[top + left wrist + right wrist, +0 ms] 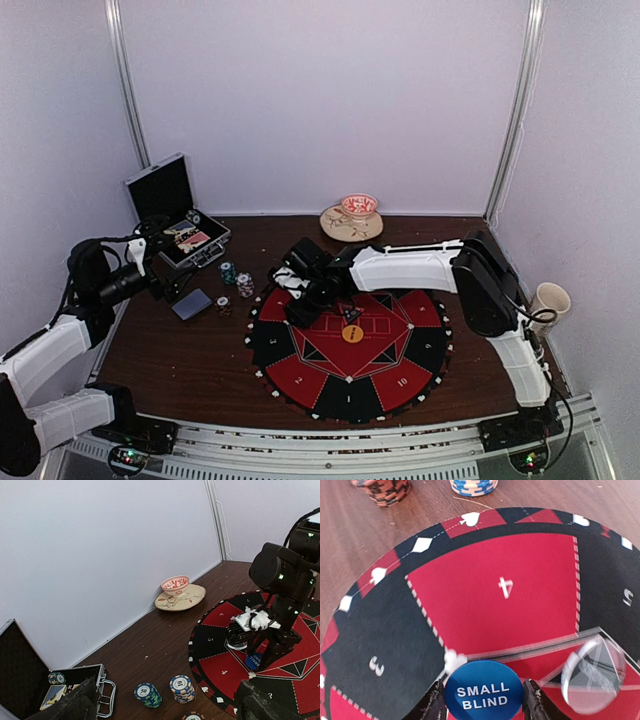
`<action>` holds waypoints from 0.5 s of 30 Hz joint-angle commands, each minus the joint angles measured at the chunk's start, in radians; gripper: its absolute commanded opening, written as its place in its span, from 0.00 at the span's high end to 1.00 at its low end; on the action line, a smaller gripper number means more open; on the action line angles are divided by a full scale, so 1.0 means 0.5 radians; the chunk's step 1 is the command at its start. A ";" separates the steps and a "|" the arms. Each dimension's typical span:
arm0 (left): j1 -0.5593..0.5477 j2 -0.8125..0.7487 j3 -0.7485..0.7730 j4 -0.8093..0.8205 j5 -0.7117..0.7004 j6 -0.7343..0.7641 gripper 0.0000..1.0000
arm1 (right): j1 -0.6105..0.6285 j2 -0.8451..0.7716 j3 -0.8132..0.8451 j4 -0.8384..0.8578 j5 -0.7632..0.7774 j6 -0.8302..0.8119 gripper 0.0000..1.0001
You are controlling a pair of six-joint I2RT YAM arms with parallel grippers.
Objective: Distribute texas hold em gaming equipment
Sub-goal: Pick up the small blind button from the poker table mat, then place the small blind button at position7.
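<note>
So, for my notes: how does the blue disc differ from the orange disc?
The blue disc reads SMALL BLIND; the orange disc has a dark mark too small to read. The blue disc is pinched by the right gripper beside sector 4; the orange disc lies free at the centre of the mat. Both are round and flat.

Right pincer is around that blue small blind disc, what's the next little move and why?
Probably lift straight up a little: the right pincer seems to have its fingers against both sides of the SMALL BLIND disc, which is held tilted just off the mat below segment 4.
</note>
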 commanded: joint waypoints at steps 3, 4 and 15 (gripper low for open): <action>-0.010 -0.013 -0.013 0.098 0.033 0.004 0.02 | -0.017 -0.389 -0.319 0.166 0.127 0.106 0.51; -0.008 -0.013 -0.013 0.098 0.031 0.004 0.02 | -0.027 -0.431 -0.373 0.170 0.145 0.116 0.51; -0.010 -0.010 -0.013 0.095 0.034 0.004 0.02 | -0.271 -0.883 -0.988 0.338 0.334 0.332 0.51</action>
